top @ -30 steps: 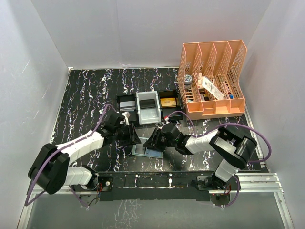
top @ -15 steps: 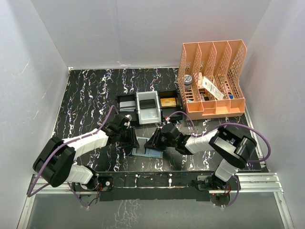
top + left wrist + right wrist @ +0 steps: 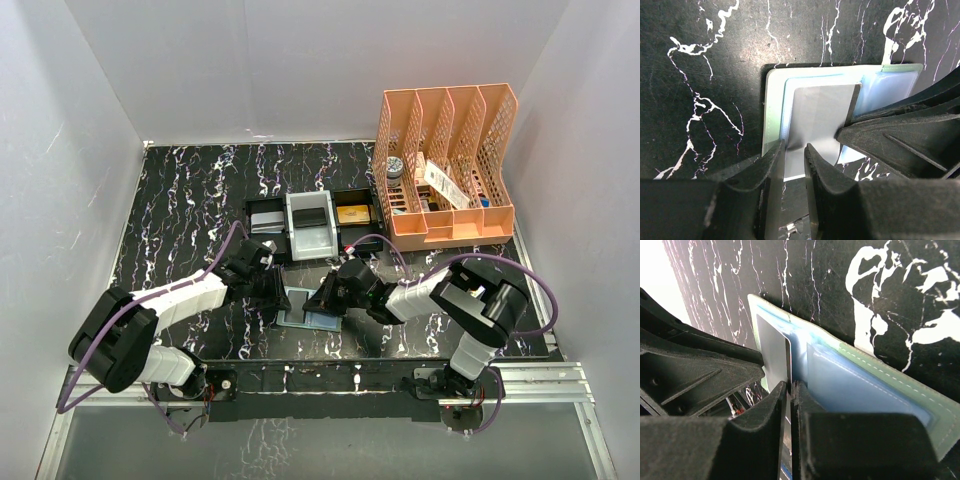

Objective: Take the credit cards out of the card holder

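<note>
Card holder (image 3: 773,115): lies opened out flat on the black, white-veined bench (image 3: 700,100), near the front edge and between the two arms, pale blue-green pocketed inside facing up.

Credit card (image 3: 820,117): grey, sits on the left half of the open holder, partly covering a pocket, tilted slightly up at one side in the right wrist view.

Right gripper (image 3: 790,390): reaches in from the right, low over the holder's right half; closed to a hairline gap, with the card's thin edge running straight into that gap, so pinches the card by its edge.

Left gripper (image 3: 795,152): comes in from the left, tips down at the holder's near-left side; fingers (image 3: 772,167) held narrowly apart, a corner of the card just between them. Cannot tell whether pressing on the card or merely straddling it.

Behind the holder, well apart: row of black and white trays (image 3: 310,225) with small flat items inside. Farther right, at the back: orange mesh file rack (image 3: 445,165) with odds and ends in its slots.
</note>
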Robot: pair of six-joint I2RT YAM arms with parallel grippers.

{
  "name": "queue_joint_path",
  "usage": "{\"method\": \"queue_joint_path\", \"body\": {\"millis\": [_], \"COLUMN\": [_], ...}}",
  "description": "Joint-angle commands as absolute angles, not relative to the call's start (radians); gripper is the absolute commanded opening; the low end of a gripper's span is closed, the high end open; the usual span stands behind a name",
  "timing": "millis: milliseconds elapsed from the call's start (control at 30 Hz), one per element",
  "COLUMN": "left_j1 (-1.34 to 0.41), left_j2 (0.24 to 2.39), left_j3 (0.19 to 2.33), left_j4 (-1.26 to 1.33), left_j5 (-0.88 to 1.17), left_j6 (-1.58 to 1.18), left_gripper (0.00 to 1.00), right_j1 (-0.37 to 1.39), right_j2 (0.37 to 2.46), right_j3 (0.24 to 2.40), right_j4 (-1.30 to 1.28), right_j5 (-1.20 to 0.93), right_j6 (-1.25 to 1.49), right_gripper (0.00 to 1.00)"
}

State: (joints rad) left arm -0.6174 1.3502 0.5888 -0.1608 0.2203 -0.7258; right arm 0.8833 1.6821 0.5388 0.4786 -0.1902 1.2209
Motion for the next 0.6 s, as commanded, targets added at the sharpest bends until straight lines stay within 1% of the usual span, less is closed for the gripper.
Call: {"method": "queue_joint_path", "body": {"millis": [0, 100, 333, 433, 567], "left_j1": [-0.626, -0.627, -0.626, -0.626, -0.626], "left_j2": [1.331, 1.329, 1.33, 1.336, 1.346], "left_j3": [0.58, 0.58, 0.575, 0.574, 0.575], "left_j4": [-0.195, -0.199, -0.209, -0.204, -0.202], "left_j5": [0.214, 0.206, 0.195, 0.203, 0.211], "left_j6": [-0.716, -0.716, -0.713, -0.713, -0.71], "left_gripper": [0.21, 0.2, 0.2, 0.2, 0.19], "right_j1": [0.887, 0.885, 0.881, 0.874, 0.873], "right_j2": [1.683, 1.664, 1.606, 1.592, 1.592], "right_j3": [0.546, 0.532, 0.516, 0.512, 0.512], "right_j4": [0.514, 0.515, 0.489, 0.482, 0.488], "right_j5": [-0.202, -0.202, -0.211, -0.226, -0.232], "right_j6": [1.208, 1.206, 1.181, 1.184, 1.189], "right_gripper": [0.02, 0.0, 0.0, 0.07, 0.09]}}
